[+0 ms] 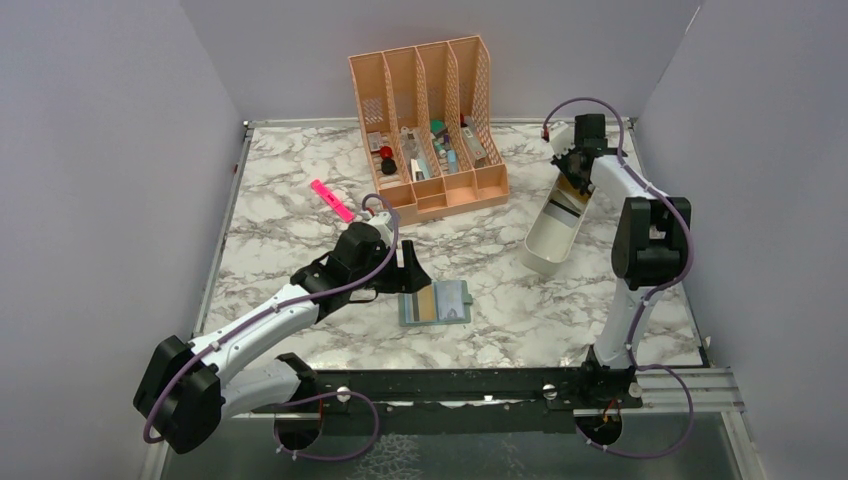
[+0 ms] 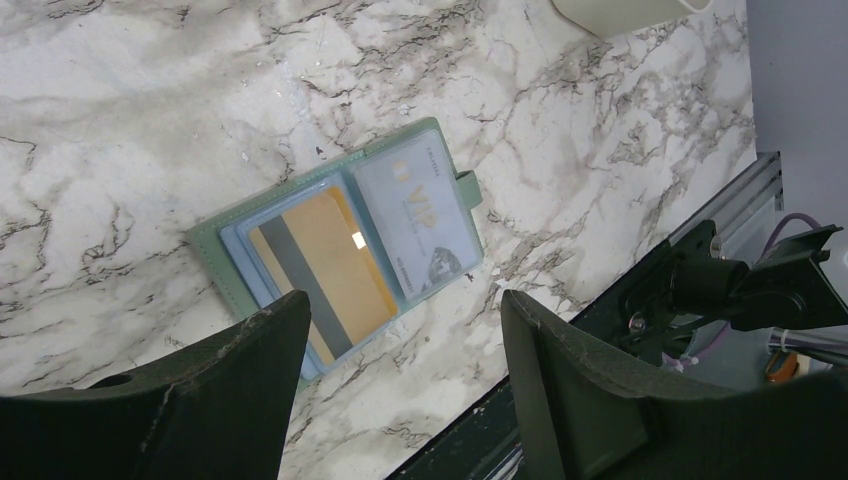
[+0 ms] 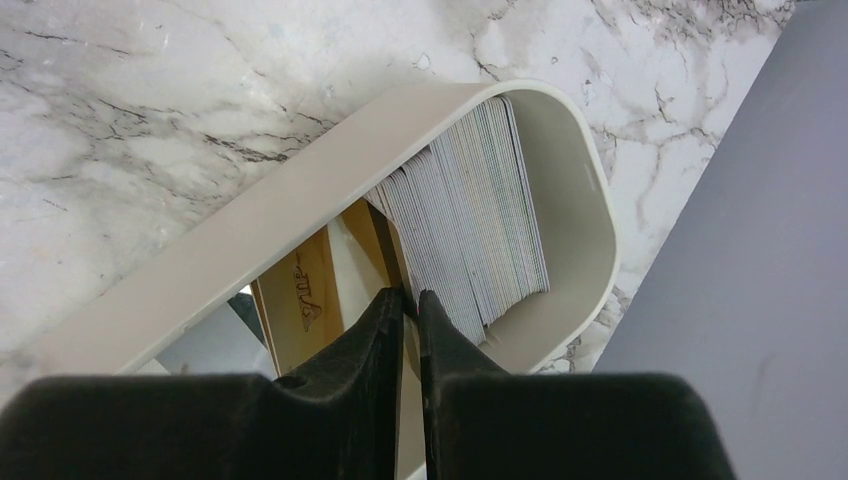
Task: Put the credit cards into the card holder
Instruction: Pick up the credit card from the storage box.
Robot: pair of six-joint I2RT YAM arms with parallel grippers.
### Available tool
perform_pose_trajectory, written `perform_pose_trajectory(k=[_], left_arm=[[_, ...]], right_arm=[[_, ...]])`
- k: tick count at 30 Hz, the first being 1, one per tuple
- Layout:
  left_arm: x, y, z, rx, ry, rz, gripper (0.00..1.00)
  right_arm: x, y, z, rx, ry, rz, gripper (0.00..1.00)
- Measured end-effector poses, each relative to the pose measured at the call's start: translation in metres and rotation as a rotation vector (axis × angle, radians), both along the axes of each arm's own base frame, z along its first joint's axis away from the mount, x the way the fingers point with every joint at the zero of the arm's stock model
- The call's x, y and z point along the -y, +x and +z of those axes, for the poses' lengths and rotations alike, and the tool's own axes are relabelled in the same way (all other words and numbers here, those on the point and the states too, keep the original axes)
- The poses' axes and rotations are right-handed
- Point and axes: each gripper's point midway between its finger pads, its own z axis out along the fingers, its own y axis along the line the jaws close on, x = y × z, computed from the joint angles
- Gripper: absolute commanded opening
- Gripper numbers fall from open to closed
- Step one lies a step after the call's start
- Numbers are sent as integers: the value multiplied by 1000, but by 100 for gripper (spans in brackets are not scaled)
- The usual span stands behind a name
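The card holder [image 1: 435, 305] lies open on the marble near the front edge. In the left wrist view the card holder [image 2: 215, 240] holds a gold card with a grey stripe [image 2: 320, 270] in its left pocket and a pale VIP card [image 2: 415, 220] in its right pocket. My left gripper [image 2: 400, 305] is open and empty, hovering above the holder's back left corner. My right gripper [image 3: 410, 298] is down inside the white tray [image 3: 300, 190], shut on the thin edge of a gold card [image 3: 393, 250]. Beside it stand a stack of cards [image 3: 470, 220] and a gold VIP card [image 3: 305, 300].
A peach slotted organizer [image 1: 430, 120] with small items stands at the back middle. A pink highlighter [image 1: 332, 200] lies left of it. The white tray [image 1: 555, 235] lies at the right. Grey walls close in the table, and a black rail [image 1: 450, 385] runs along its front edge.
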Motion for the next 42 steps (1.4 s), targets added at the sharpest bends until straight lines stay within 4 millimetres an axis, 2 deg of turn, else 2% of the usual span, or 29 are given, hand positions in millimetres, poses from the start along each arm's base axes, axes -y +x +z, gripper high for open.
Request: perform_pose_trajectory(k=[7, 11, 13, 18, 24, 27, 31, 38, 42], left_arm=[[0, 0, 0, 0, -1, 1, 73], [1, 0, 1, -4, -5, 2, 73], [1, 0, 1, -4, -7, 3, 73], [2, -1, 1, -10, -15, 0, 73], [6, -4, 5, -24, -45, -5, 73], [7, -5, 11, -25, -72, -1, 72], [14, -6, 30, -10, -148, -2, 70], [23, -8, 67, 16, -290, -4, 67], [22, -10, 82, 33, -333, 3, 64]], right_arm=[[-4, -2, 8, -4, 35, -17, 11], [-8, -6, 19, -8, 76, -40, 4], [-11, -9, 29, -4, 100, -50, 1], [-18, -20, 55, 24, 150, -82, 1], [-41, -41, 91, 59, 260, -123, 1], [-64, -54, 115, 99, 365, -118, 1], [-102, -79, 142, 117, 564, -91, 1], [-198, -139, 177, 43, 976, 80, 1], [-261, -189, 185, -76, 1216, 238, 1]])
